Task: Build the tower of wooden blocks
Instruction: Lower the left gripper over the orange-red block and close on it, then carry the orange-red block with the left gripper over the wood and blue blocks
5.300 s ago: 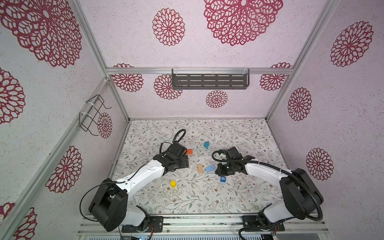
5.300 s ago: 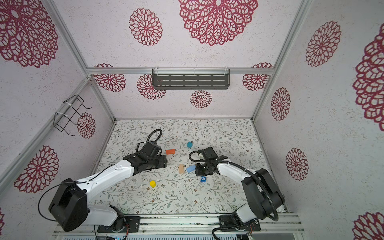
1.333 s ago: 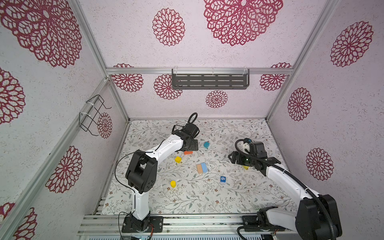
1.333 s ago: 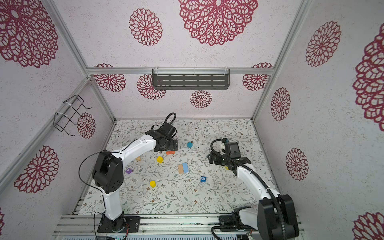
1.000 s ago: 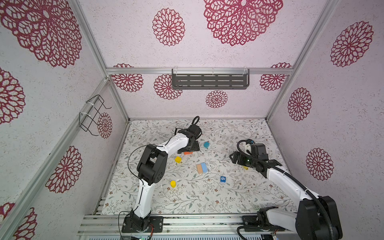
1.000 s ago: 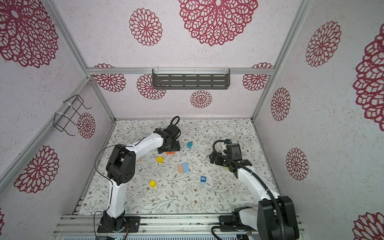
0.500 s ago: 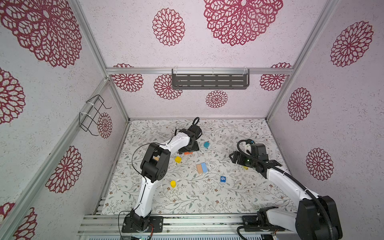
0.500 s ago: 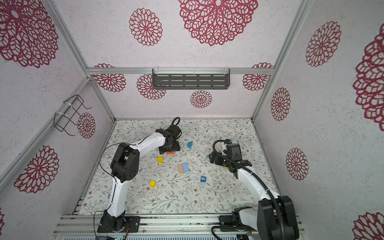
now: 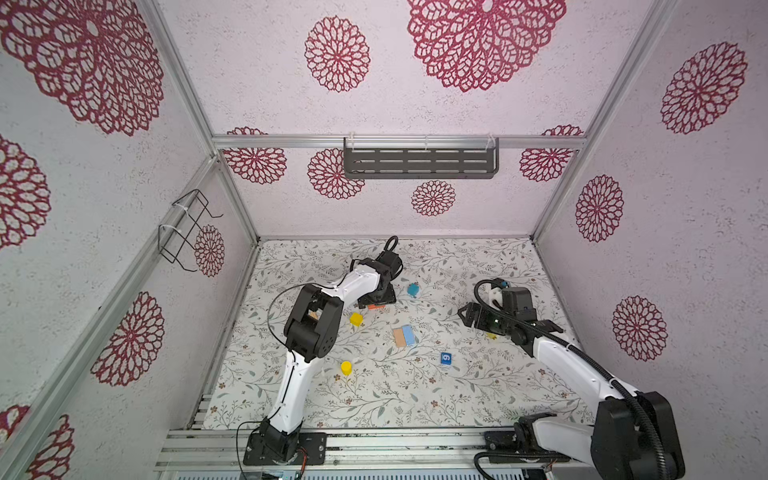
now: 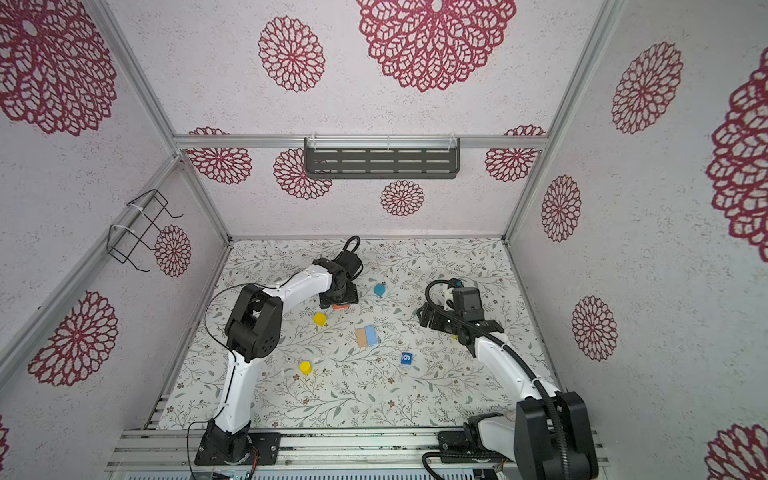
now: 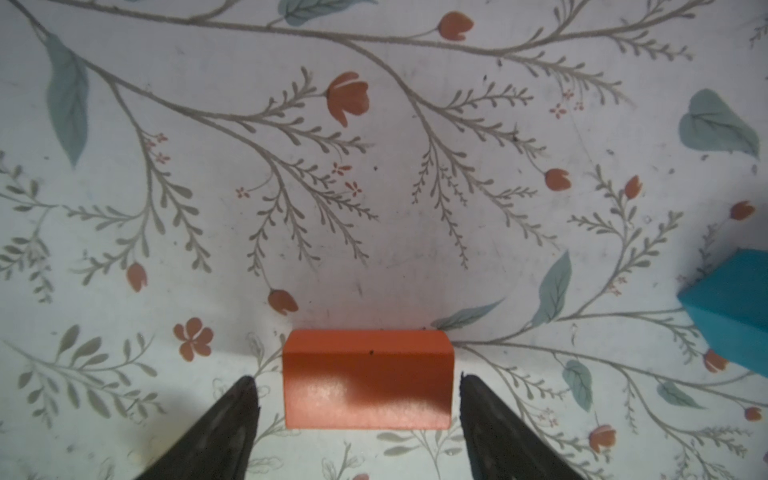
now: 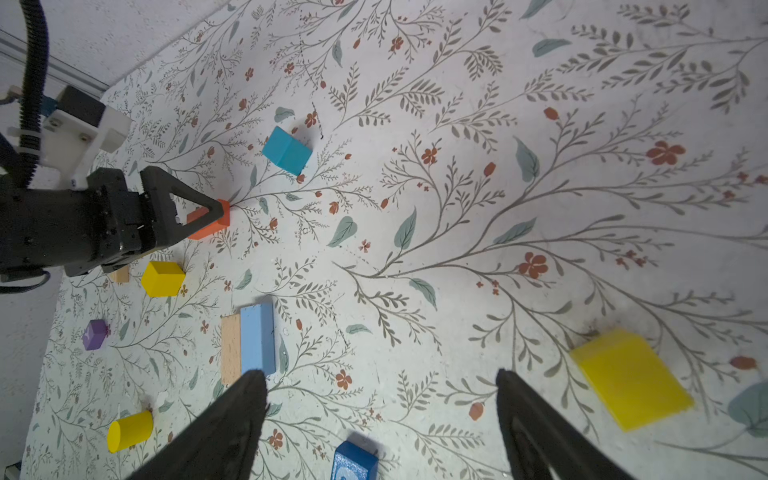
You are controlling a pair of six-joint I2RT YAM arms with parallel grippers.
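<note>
**Left jaws straddling the orange brick; no tower yet**

In a top view we are hovering the left gripper [image 9: 376,300] over the one orange brick [image 9: 375,307]. One teal cube [image 9: 413,289] is lying at two o'clock of it, with one tan brick [image 9: 400,336] and one light blue brick [image 9: 409,335] touching toward five o'clock.

In the left wrist view our fingers [image 11: 224,428] are standing wide, with gaps on both sides. An off-centre squeeze could be twisting the brick away.

In the right wrist view the right gripper [image 12: 379,374] is gaping empty near one yellow block [image 12: 629,378].

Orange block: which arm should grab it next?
Left. The left gripper straddles the orange block with open jaws, not yet touching; the right gripper is open far off beside a flat yellow block.
</note>
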